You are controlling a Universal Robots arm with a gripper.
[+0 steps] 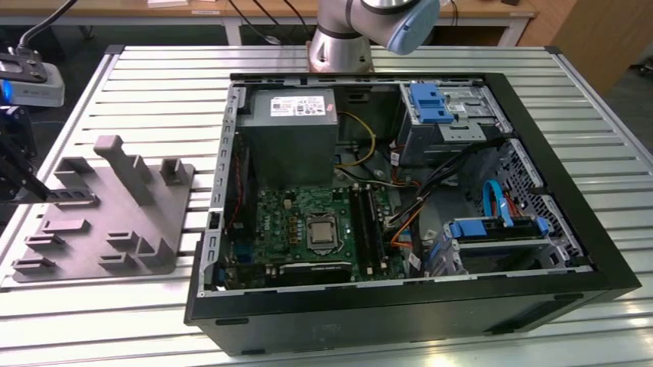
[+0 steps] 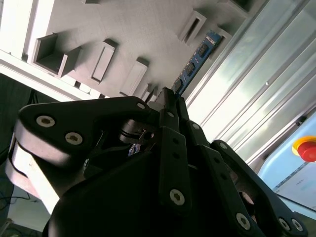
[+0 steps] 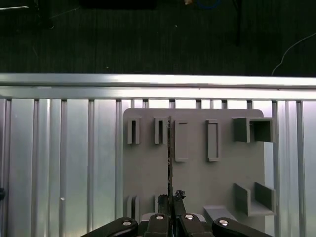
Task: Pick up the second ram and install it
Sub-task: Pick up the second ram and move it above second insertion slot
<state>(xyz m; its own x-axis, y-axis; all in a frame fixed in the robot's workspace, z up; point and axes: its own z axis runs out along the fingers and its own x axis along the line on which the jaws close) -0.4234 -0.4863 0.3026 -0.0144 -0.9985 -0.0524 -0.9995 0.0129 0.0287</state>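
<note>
The second ram (image 3: 169, 153) is clamped edge-on in the tip of the gripper (image 3: 171, 198). The jaws are drawn in almost fully, with only the thin board between them. In the first wrist view the stick shows as a narrow dark line running straight out ahead of the gripper. In the second wrist view the second ram (image 2: 194, 65) shows its blue face and a row of dark chips. It reaches forward from the gripper (image 2: 168, 96), and its far end lies by a raised holder at the edge of the grey slotted plate (image 2: 133, 29). I cannot tell whether the stick is clear of the plate or resting in it.

Directly beneath and ahead of the gripper lies the grey slotted plate (image 3: 197, 177), with rectangular pockets on both sides of the stick and upright posts further off to one side. The plate rests on a slatted aluminium table (image 3: 59, 148), which stretches out past it in front of the gripper.

In the exterior view the gripper (image 1: 29, 191) hangs at the exterior view's left, over the left edge of the grey slotted plate (image 1: 102, 229). Well away from the gripper, toward the exterior view's right, sits an open black computer case (image 1: 408, 313). Inside it are a green motherboard (image 1: 296, 222) and a grey power supply box (image 1: 290, 130). Beyond the case stands the arm's base (image 1: 347, 38).
</note>
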